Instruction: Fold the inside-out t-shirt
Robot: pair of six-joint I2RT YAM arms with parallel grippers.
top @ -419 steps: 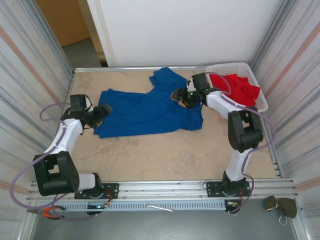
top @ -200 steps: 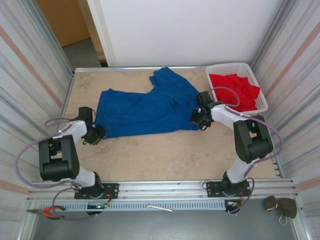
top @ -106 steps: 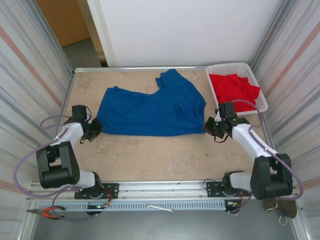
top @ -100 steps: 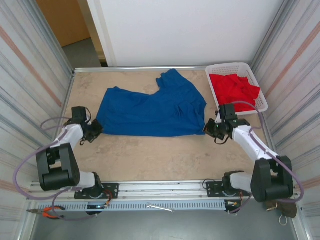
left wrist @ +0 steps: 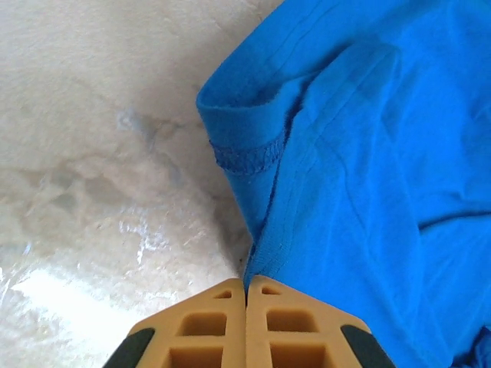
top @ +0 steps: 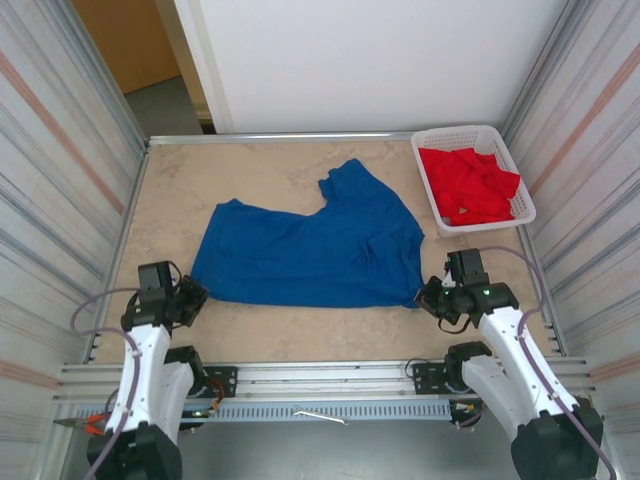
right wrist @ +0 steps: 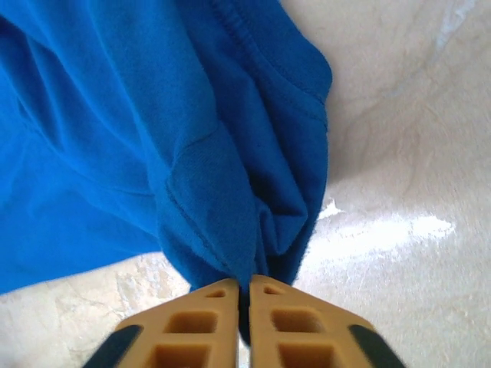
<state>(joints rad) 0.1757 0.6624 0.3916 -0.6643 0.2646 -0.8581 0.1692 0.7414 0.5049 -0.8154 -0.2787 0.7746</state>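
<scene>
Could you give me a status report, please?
Left hand shut on t-shirt, near corner. Right hand shut on other corner. Laid flat, folded in half lengthwise. Red garment in basket, clear.

In the left wrist view the left gripper is cut off by the picture's lower edge, with just the finger ends seen; the t-shirt is cut by the upper and right edges; how much cloth is caught between the closed jaws is hidden; the right gripper is cut off likewise, its pinched fold hidden between the jaws; from above, the t-shirt's underside is hidden; the red garment is partly screened by the basket wall; a brownish thing at the near right cannot be made out.
</scene>
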